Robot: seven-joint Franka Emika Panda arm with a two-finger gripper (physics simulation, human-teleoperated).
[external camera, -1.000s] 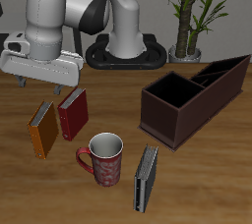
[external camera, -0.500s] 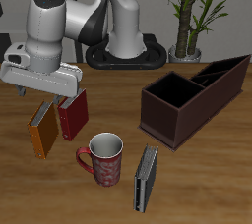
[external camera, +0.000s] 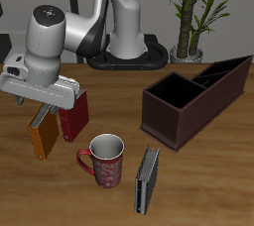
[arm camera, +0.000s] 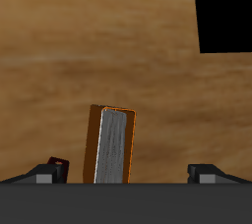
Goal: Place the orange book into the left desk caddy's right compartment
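Orange book stands upright on the tabletop, directly beneath the end effector, fingers spread wide, not touching.

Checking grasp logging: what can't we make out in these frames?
- Exterior view: the fingers, except their tips, are hidden behind the gripper's own body; the tips show on either side of the orange book's top.
- Wrist view: only finger stubs show.
- Exterior view: the left desk caddy walls hide its compartment floors.
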